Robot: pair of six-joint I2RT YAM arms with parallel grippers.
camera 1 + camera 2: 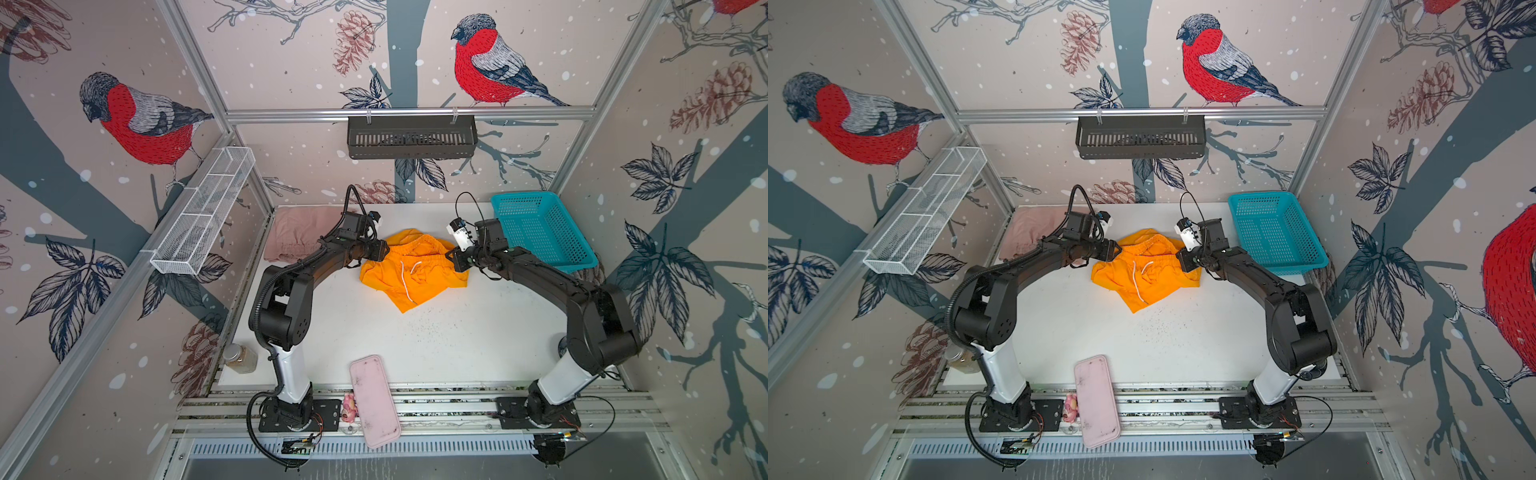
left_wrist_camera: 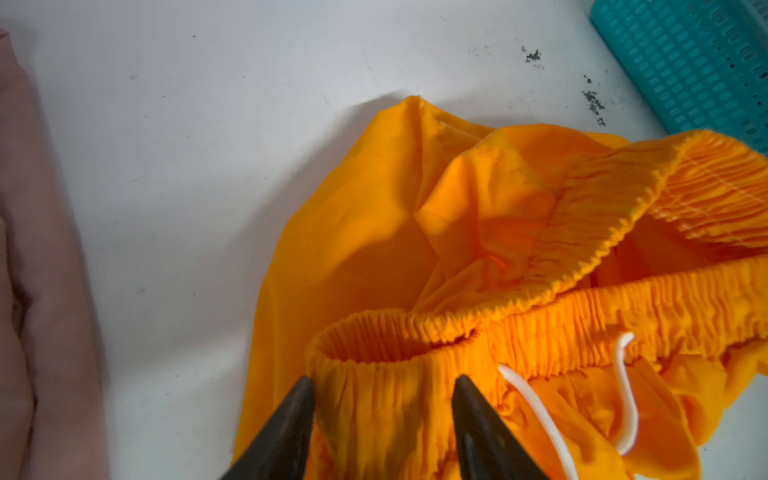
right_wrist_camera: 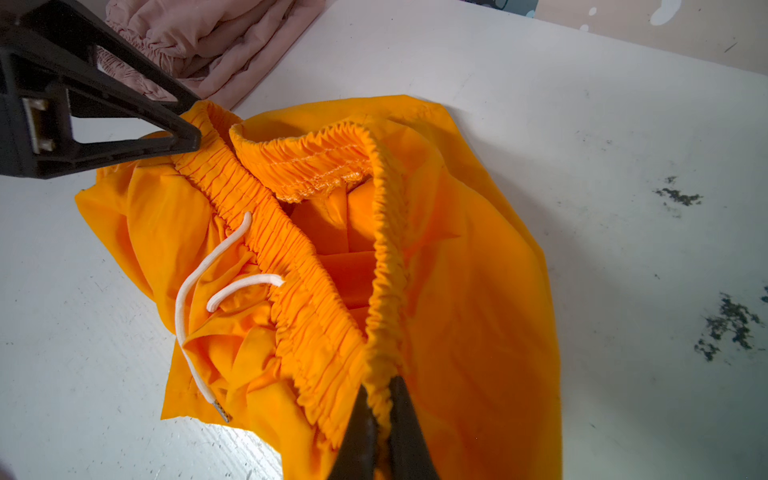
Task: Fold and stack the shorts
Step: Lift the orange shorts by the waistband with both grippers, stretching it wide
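Open ground: the near half of the white table [image 1: 436,353] lies bare between the two arm bases, a wide lane running from the near edge up to the orange shorts [image 1: 411,270], which are heaped at mid-table toward the far side. A narrow bare strip runs between that heap and the far wall. The pink shorts [image 1: 291,235] take the far-left corner and the teal basket [image 1: 540,232] the far-right corner. The left arm [image 1: 316,266] and right arm [image 1: 540,270] bow inward to the heap's two ends, barring sideways passage there. A pink tray [image 1: 374,401] straddles the near edge at centre. A jar [image 1: 241,358] stands at the near-left edge, outside the left arm.
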